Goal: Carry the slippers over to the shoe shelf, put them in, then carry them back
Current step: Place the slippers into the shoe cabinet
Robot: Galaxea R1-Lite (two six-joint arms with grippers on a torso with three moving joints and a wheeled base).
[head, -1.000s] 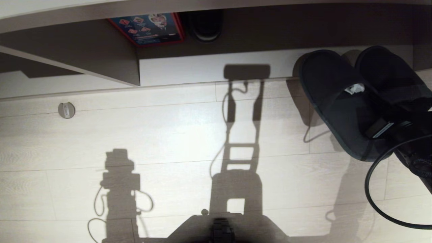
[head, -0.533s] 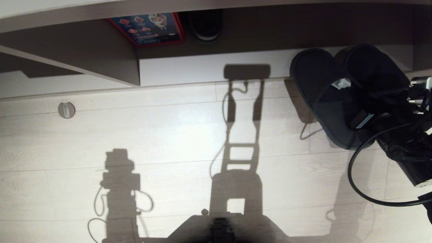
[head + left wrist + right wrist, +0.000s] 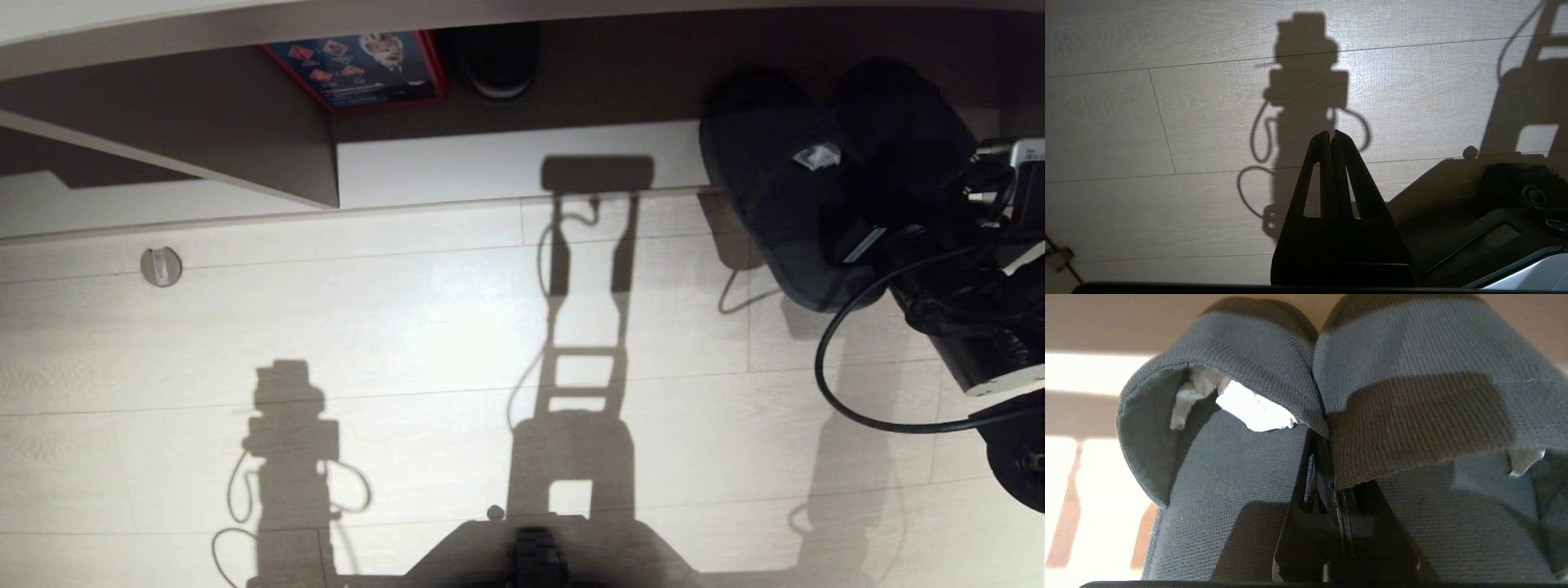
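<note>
soft dark grey-black fabric slippers: side by side, toes over the pale base board of the low grey-brown wood-laminate shoe shelf | right gripper: pinched tight on both slippers' inner edges | left gripper: closed, empty, above pale plank floor
</note>
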